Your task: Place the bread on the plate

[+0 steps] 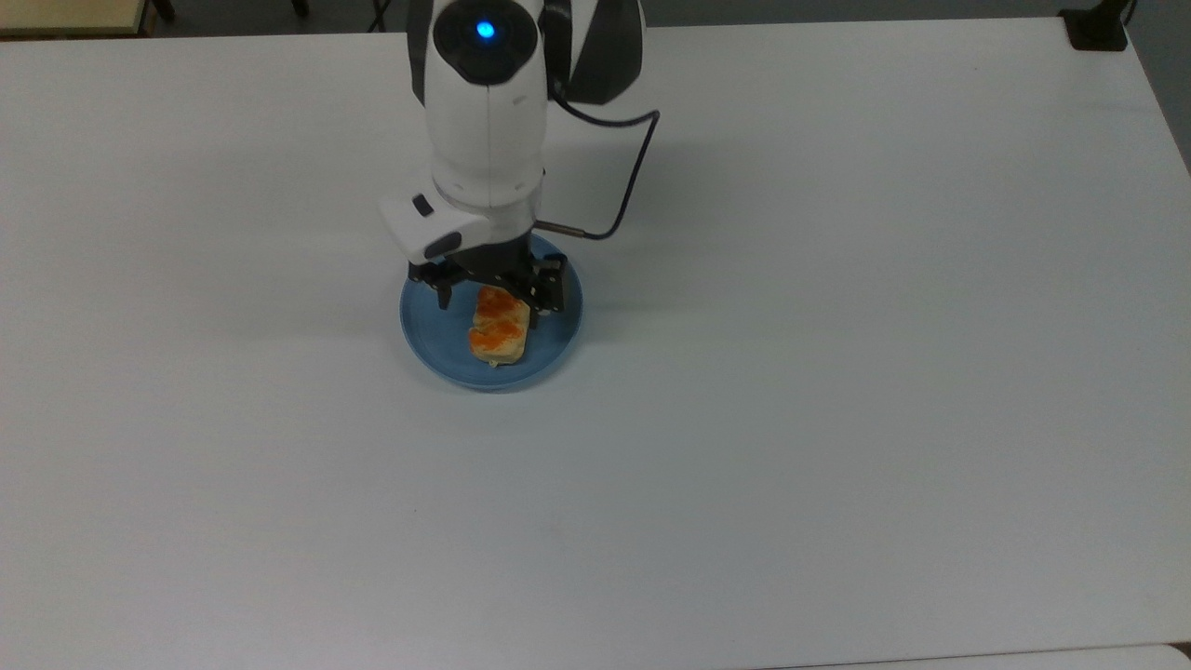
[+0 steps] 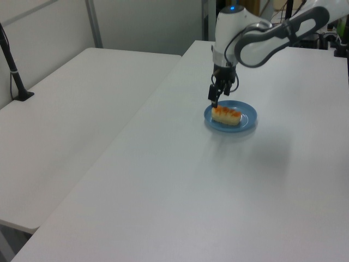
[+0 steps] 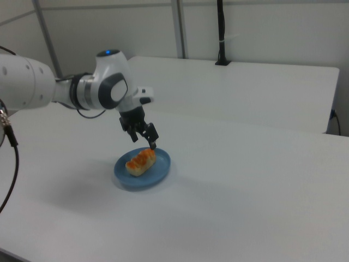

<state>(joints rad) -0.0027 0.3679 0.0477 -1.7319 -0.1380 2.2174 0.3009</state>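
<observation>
The pale-yellow bread [image 1: 499, 326] with orange-brown glazed patches lies flat inside the round light-blue plate [image 1: 551, 342], lengthwise and slightly toward the top view's bottom from its middle. My gripper [image 1: 496, 296] hangs open just above the bread's far end, a finger on each side and nothing held between them. In the left view the bread [image 2: 226, 114] rests on the plate [image 2: 248, 117] with the gripper [image 2: 217, 96] lifted off it. The right view has the bread [image 3: 141, 161] on the plate [image 3: 160, 168] below the open gripper [image 3: 143, 141].
The plate stands on a wide white table [image 1: 837, 372]. A black cable [image 1: 633, 177] loops off the arm's wrist. A second white table [image 2: 82, 109] adjoins it, with a black clamped post [image 2: 13, 71] at its edge.
</observation>
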